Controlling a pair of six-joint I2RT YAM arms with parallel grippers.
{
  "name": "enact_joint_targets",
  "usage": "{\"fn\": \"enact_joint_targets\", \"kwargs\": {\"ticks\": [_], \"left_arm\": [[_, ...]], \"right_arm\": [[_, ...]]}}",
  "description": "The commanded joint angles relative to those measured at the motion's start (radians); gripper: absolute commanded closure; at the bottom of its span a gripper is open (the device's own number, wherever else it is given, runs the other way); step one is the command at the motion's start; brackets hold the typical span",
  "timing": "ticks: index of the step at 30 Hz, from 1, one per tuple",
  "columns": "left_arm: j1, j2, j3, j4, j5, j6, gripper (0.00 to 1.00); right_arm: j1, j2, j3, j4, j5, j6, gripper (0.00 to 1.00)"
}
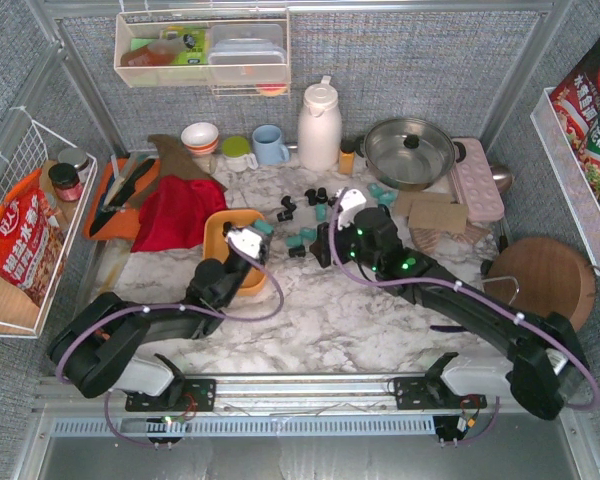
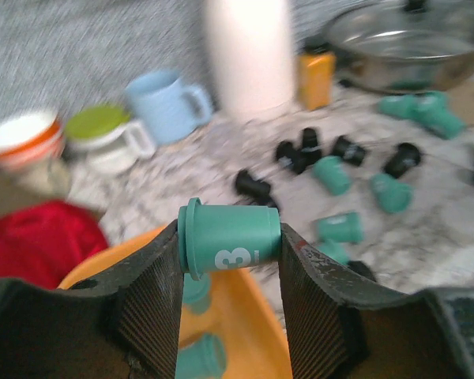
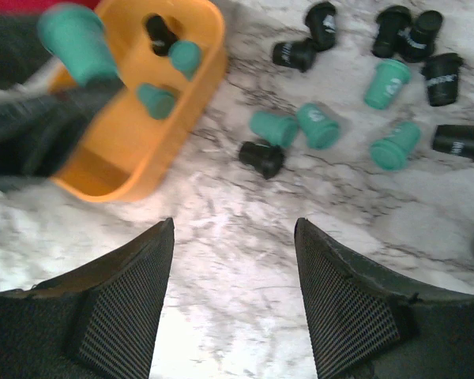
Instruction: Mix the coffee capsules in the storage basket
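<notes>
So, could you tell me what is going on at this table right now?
The left gripper holds a teal capsule sideways between its fingers, over the orange storage basket, where two teal capsules and one black capsule already lie. The right gripper is open and empty above the marble table, close to the loose capsules scattered there, black and teal.

one storage basket (image 3: 154,162), one thermos (image 1: 319,125), one pot (image 1: 430,160)

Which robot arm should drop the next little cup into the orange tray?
Left. The left claw grips a teal-green cup-shaped capsule above the shallow orange plastic tray; the right claw hangs open and empty over the marble table.
</notes>
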Motion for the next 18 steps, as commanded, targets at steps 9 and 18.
{"fn": "enact_joint_targets", "kwargs": {"ticks": [9,18], "left_arm": [[0.179,0.083,0.087,-0.308,-0.216,-0.418,0.28],[0.184,0.052,0.149,-0.416,-0.225,-0.461,0.01]], "right_arm": [[-0.005,0.383,0.21,-0.027,0.044,0.035,0.26],[0.033,0.581,0.272,0.039,0.123,0.065,0.24]]}}
